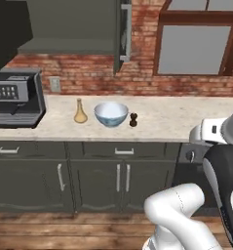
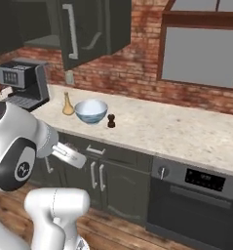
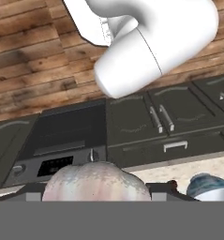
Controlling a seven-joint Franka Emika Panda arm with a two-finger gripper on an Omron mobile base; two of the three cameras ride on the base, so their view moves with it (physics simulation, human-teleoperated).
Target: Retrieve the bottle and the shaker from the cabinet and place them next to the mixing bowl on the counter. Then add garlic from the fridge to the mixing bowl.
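Note:
In the hand view my gripper [image 3: 98, 193] is shut on a pale, pink-tinged garlic bulb [image 3: 95, 180], which sits between both fingers. That view is rolled upside down, with the floor at the top and the counter low down. On the beige counter [image 1: 181, 117] the mixing bowl [image 1: 110, 114] [image 2: 91, 111] [image 3: 209, 186] stands between the tan bottle [image 1: 80, 112] [image 2: 67, 105] on its left and the dark brown shaker [image 1: 133, 119] [image 2: 111, 121] [image 3: 172, 183] on its right. Above them the wall cabinet [image 1: 69, 24] hangs open, its door [image 2: 88, 29] swung out. The fridge is out of view.
A coffee machine [image 1: 15, 100] [image 2: 23, 83] stands at the counter's left end. An oven [image 2: 196, 195] is built in under the counter to the right. Behind the counter is a brick wall with a window [image 1: 196, 44]. Dark lower cabinets [image 1: 88, 176] meet a wooden floor.

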